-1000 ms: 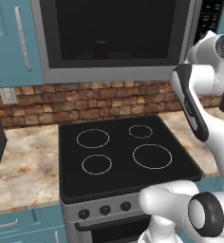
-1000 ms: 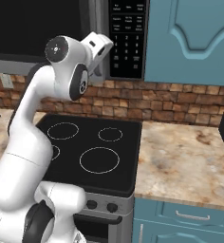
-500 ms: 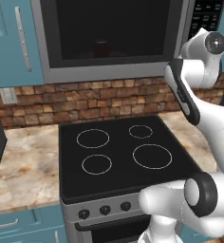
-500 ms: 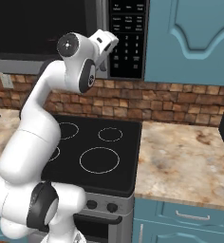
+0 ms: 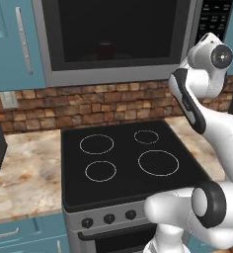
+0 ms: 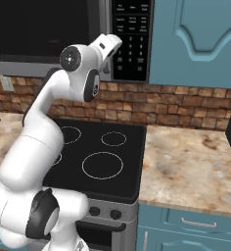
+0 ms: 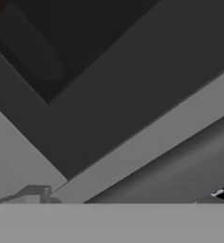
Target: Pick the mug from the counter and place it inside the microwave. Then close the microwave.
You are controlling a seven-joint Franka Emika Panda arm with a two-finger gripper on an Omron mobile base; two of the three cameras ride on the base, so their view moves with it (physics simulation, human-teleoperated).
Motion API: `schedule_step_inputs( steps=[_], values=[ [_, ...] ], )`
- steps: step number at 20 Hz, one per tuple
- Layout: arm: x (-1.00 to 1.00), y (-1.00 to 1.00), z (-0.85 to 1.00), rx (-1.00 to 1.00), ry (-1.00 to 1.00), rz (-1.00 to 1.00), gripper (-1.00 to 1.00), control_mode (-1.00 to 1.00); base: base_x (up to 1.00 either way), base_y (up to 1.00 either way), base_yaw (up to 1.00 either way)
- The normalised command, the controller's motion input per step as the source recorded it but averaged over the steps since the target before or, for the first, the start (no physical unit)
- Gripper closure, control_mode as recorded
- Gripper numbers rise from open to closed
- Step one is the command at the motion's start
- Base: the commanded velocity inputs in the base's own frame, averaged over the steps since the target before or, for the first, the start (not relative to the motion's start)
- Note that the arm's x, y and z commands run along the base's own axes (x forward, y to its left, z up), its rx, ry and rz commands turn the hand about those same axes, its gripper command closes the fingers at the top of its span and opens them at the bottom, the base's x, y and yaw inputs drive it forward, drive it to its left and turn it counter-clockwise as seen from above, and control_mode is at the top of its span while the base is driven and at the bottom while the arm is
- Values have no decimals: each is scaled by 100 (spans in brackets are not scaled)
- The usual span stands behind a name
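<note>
The mug (image 5: 105, 50) stands upright, long axis vertical, behind the microwave (image 5: 119, 69) door's dark window; the fingers stand spread wide, holding nothing.

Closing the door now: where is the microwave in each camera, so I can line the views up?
Left base view: the microwave spans the top, above the brick wall, its keypad at the upper right.
Right base view: the microwave is at the top left, its keypad just right of the arm.
Hand view: the microwave is close up, its grey frame running as a diagonal band.
Shared landmark: the stovetop directly below it in both base views.
</note>
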Motion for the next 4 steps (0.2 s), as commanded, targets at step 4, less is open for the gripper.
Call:
schedule_step_inputs(
  steps=[4],
  values=[
    [75,0,0,-1,-5,0,-100,-100,0,0,0]
  ],
)
